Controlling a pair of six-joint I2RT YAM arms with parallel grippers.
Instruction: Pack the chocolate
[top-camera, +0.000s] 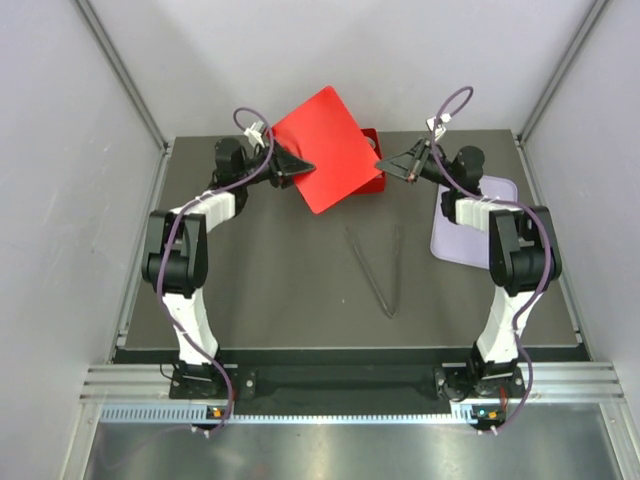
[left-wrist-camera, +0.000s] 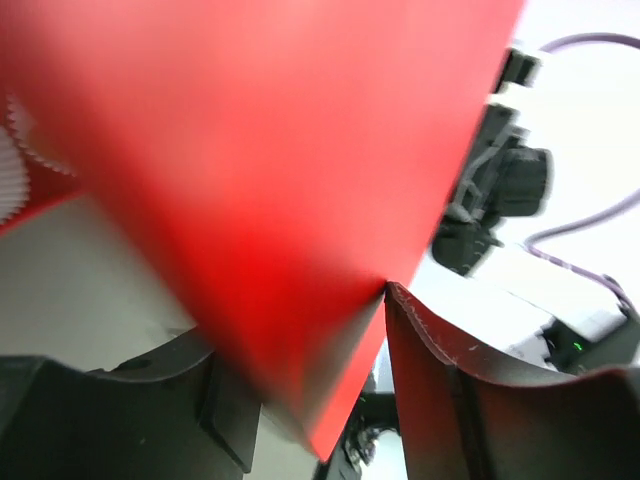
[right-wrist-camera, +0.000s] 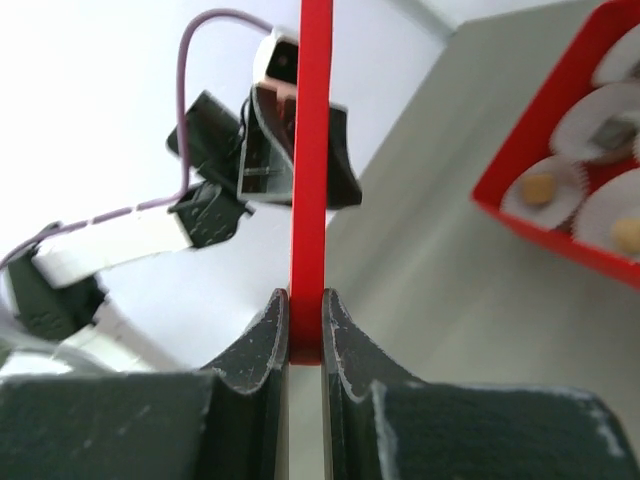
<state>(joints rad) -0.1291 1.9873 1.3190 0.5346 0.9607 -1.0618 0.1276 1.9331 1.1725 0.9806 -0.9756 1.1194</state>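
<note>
Saw the chocolate (right-wrist-camera: 540, 188), tan and dark pieces, lying in white paper cups (right-wrist-camera: 565, 170) inside the red box (right-wrist-camera: 540, 100) far back on the table (top-camera: 280, 280). Found the red lid (top-camera: 325, 148) raised and tilted above it, one edge pinched tight in the right gripper (right-wrist-camera: 305, 320). Noted the left gripper (left-wrist-camera: 295, 330) parted, the opposite edge between its fingers.

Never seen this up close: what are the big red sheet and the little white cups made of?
The red sheet looks like stiff matte card, perhaps plastic: edge-on it is thin and straight. The white cups look like paper: pleated rims.
</note>
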